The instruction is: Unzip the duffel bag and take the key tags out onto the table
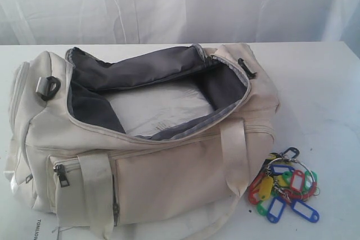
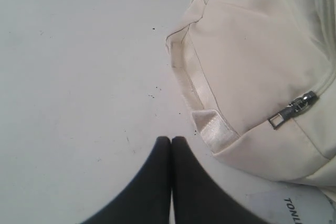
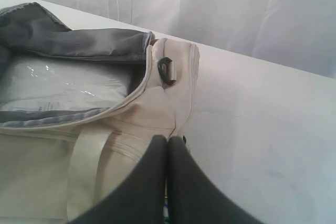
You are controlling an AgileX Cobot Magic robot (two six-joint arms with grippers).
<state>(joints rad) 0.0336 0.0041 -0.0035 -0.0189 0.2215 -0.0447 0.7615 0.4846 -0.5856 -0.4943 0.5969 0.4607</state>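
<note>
The cream-white duffel bag [image 1: 140, 155] lies on the white table [image 1: 315, 82] with its main zip open, showing grey lining and a pale packet inside. The key tags [image 1: 286, 190], red, blue, yellow and green on metal rings, lie on the table by the bag's right end. Neither gripper shows in the exterior view. My left gripper [image 2: 171, 139] is nearly shut, over bare table beside a bag corner [image 2: 262, 77] with a metal zip pull [image 2: 293, 108]. My right gripper [image 3: 167, 138] is shut and empty, above the bag's end [image 3: 173, 93]; a sliver of the coloured tags shows between its fingers.
White curtains [image 1: 180, 4] hang behind the table's far edge. A black strap clip [image 1: 48, 87] sits on the bag's left end and another [image 1: 246, 67] on its right end. A printed white sheet [image 2: 299, 208] lies under the bag's front corner.
</note>
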